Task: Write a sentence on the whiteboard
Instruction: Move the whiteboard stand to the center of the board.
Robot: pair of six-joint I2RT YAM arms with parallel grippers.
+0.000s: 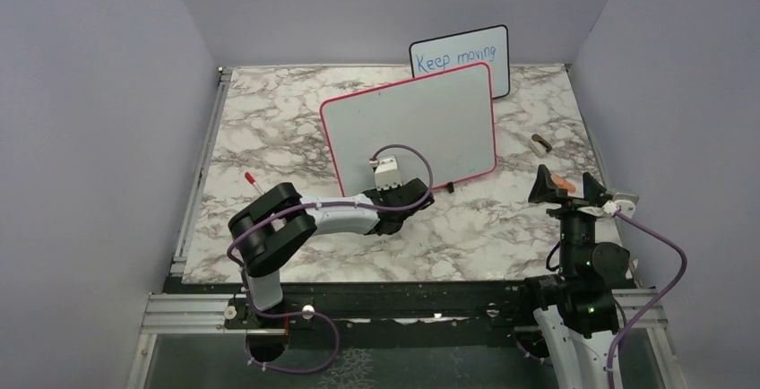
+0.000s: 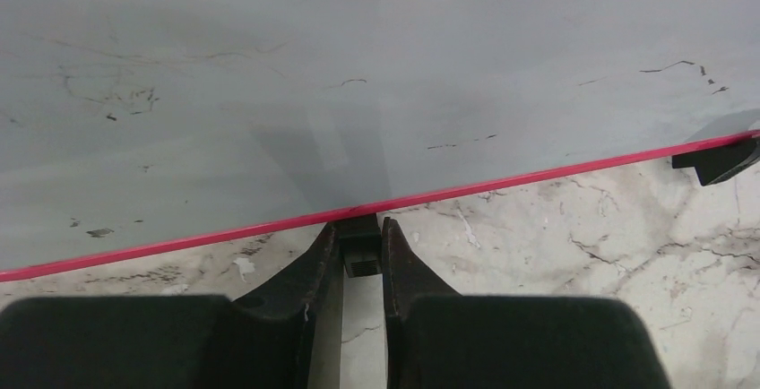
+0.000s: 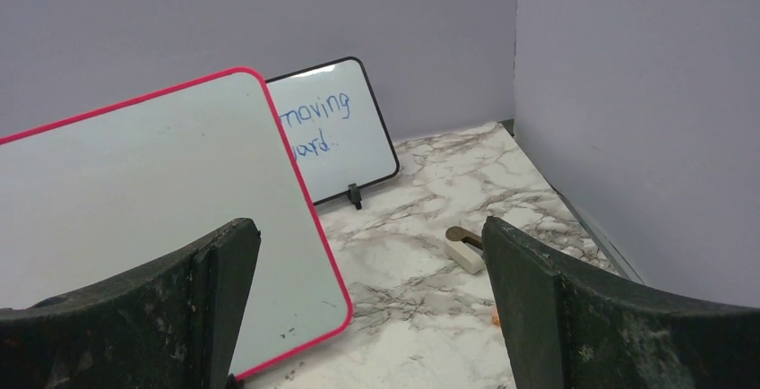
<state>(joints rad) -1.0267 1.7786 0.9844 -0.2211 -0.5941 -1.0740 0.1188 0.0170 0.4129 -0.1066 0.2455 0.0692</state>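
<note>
**Blank whiteboard, no pen in either hand**

The marble-patterned tabletop [image 1: 502, 228], white veined with grey, carries everything. The whiteboard [image 1: 412, 125] stands near its middle, a glossy rounded rectangle in a thin red-pink frame, leaning back. Its long axis runs roughly 9 to 3 o'clock in the top view. Its face shows only faint dark scuffs and no red words. Just behind it at 1 o'clock stands the small board [image 1: 462, 53], black-framed, with blue handwriting.

The left arm lies low across the tabletop, with the whiteboard at 12 o'clock of the left hand [image 2: 360, 228]. Its fingers are drawn in on a black foot [image 2: 361, 256] under the bottom frame, pinching it from both sides as far as the wrist view shows. The right hand [image 1: 565, 177] is raised at the right edge, fingers wide apart and holding nothing, with the whiteboard at 10 o'clock of it.

A small beige block [image 1: 540, 144] lies at 12 o'clock of the right hand. A slim red-tipped pen [image 1: 251, 178], probably the marker, lies at 9 o'clock of the left hand, partly hidden by that arm. The left arm is nearer to it and the right hand is well apart from it, so picking it up probably comes next.
</note>
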